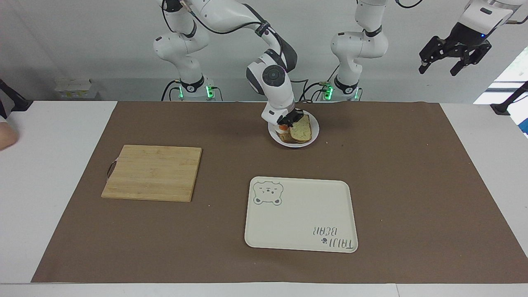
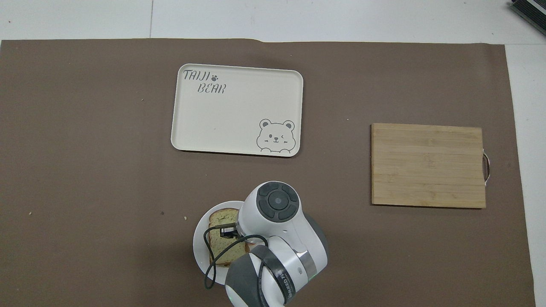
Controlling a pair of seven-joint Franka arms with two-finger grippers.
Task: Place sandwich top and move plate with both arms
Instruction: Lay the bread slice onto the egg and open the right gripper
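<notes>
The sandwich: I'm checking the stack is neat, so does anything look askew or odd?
The top slice sits tilted, not flat, on the egg toast as the right gripper lets go; egg shows at one edge. The left gripper waits, raised.
</notes>
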